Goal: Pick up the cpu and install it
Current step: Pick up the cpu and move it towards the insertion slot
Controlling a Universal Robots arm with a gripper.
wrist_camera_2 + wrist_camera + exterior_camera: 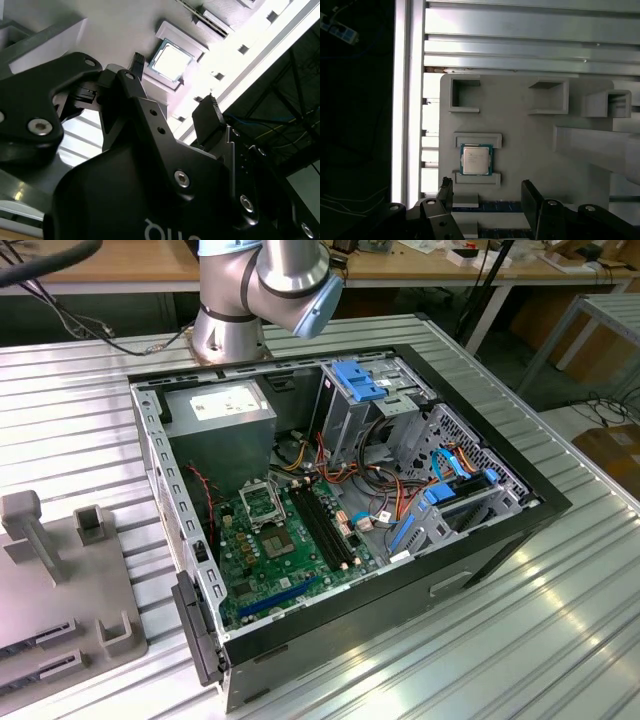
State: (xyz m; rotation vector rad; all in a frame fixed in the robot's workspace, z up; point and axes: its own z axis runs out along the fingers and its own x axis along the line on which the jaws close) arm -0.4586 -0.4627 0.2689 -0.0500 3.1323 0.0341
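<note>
Grey tray: flat on the ribbed metal table, at the exterior view's left, well apart from the socket.
Cpu: lying flat with its silver top up, in a shallow seat of the tray between two raised ledges; visible in both wrist views.
Gripper: hovering over the tray, near the cpu; spread wider than the cpu, gripping nothing.
Fingers: black, short of the cpu, not touching it.
Computer case: lying open on the table, to the exterior view's right of the tray.
Socket: square, metal-framed, on the green board inside the case, just beside the long black memory slots.
Arm: base on the far side of the table, behind the case.
</note>
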